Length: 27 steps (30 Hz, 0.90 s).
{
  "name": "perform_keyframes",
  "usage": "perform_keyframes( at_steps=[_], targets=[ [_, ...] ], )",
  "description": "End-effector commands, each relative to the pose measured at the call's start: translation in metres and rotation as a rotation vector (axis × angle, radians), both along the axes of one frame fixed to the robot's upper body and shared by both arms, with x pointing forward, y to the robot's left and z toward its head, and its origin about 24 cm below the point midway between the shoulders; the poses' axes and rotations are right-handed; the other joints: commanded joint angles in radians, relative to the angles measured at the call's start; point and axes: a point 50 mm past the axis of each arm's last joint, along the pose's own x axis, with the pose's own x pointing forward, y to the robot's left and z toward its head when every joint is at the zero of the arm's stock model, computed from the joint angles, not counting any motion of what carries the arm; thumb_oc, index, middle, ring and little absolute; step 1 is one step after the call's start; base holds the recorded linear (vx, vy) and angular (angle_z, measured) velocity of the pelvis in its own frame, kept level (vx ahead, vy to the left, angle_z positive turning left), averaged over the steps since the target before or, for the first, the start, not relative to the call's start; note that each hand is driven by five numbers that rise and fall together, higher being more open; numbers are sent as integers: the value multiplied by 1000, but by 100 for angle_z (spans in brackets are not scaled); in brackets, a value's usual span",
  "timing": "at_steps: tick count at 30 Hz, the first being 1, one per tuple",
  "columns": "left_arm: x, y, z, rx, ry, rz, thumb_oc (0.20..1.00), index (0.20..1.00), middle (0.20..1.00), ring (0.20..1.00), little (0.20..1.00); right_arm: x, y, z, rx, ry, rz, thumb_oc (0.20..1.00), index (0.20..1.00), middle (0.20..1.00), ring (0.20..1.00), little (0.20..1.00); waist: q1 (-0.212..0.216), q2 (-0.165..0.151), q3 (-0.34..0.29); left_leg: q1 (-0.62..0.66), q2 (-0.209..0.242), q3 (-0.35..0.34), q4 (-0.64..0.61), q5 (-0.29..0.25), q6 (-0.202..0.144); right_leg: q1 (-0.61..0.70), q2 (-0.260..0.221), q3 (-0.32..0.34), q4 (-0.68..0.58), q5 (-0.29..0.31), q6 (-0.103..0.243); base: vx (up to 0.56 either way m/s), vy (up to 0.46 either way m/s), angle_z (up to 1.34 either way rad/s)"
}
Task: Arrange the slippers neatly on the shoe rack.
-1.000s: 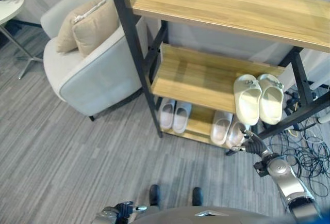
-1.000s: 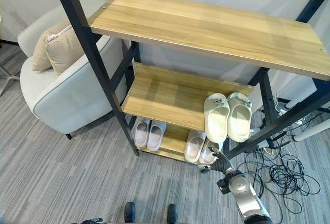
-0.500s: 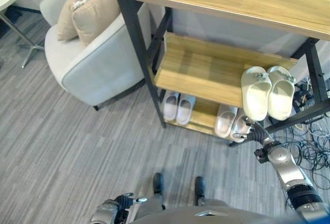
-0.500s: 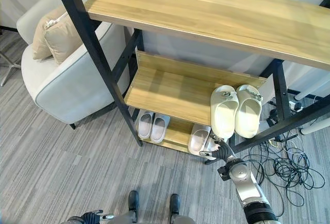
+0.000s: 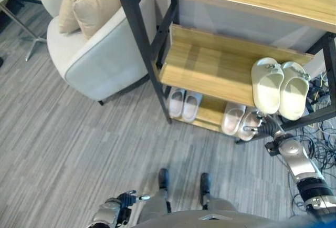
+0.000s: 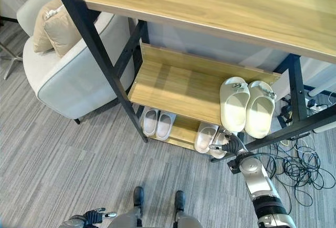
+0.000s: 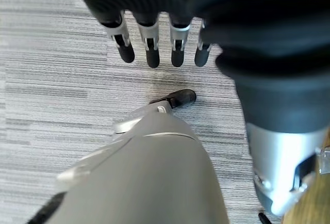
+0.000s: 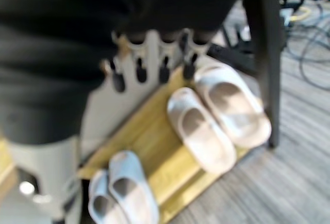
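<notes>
The right hand point(image 6: 231, 147) is hovering with relaxed, empty fingers by the bottom-shelf pale slippers point(image 6: 206, 137) — a careless reach risks knocking them askew — while the left hand point(image 5: 122, 201) is hanging open.

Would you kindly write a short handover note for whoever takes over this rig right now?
Left hand: open, idle, low over the carpet.
Right hand: open, empty, beside the pink slippers on the bottom shelf.
Grey slippers sit paired on the same shelf; cream slippers paired on the middle shelf.
Done: all three pairs racked.
Left: perhaps nudge the pink pair straight.
</notes>
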Motion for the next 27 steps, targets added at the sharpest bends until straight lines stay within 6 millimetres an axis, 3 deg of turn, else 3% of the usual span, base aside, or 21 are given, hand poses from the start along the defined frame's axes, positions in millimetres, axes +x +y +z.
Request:
perform_keyframes(
  at_steps=[1, 8, 18, 21, 24, 26, 27],
  targets=[
    [2, -3, -2, -13, 0, 34, 1000, 1000, 1000, 1000, 1000, 13, -24, 36, -29, -114, -48, 1000, 1000, 1000, 1000, 1000, 16, 17, -13, 4, -37, -24, 4, -19, 31, -59, 5, 20, 102, -24, 7, 0, 0, 0],
    [2, -4, -4, -11, 11, 16, 1000, 1000, 1000, 1000, 1000, 11, -24, 30, -11, -90, -55, 1000, 1000, 1000, 1000, 1000, 15, 19, -8, 4, -36, -25, 4, -19, 31, -62, 8, 19, 111, -29, 4, 0, 0, 0],
    [-4, -8, -9, 22, 51, -9, 1000, 1000, 1000, 1000, 1000, -16, -8, -23, 90, 38, -65, 1000, 1000, 1000, 1000, 1000, 7, 19, -22, 37, -30, -13, 4, -32, 33, -43, 15, 26, 125, -42, 0, 0, 0, 0],
    [-9, -9, -12, 39, 76, -7, 1000, 1000, 1000, 1000, 1000, -30, -1, -45, 143, 70, -107, 1000, 1000, 1000, 1000, 1000, 1, 14, -38, 55, -25, -8, 4, -37, 33, -28, 17, 26, 128, -48, -1, 12, 3, -1],
    [-19, -14, -20, 64, 135, -17, 1000, 1000, 1000, 1000, 1000, -66, 14, -91, 244, 180, -195, 1000, 1000, 1000, 1000, 1000, -13, 5, -74, 97, -16, -2, 4, -50, 26, 9, 21, 28, 133, -60, -3, 13, 4, 0],
    [-23, -15, -22, 73, 161, -20, 1000, 1000, 1000, 1000, 1000, -81, 22, -107, 266, 232, -224, 1000, 1000, 1000, 1000, 1000, -18, 1, -89, 110, -13, 2, 4, -54, 24, 21, 23, 29, 132, -64, -4, 1, 4, -2],
    [-26, -17, -24, 78, 169, -32, 1000, 1000, 1000, 1000, 1000, -99, 24, -121, 272, 278, -277, 1000, 1000, 1000, 1000, 1000, -23, 1, -101, 121, -10, 6, 4, -57, 23, 28, 26, 30, 133, -66, -5, 0, 0, 0]
  ],
)
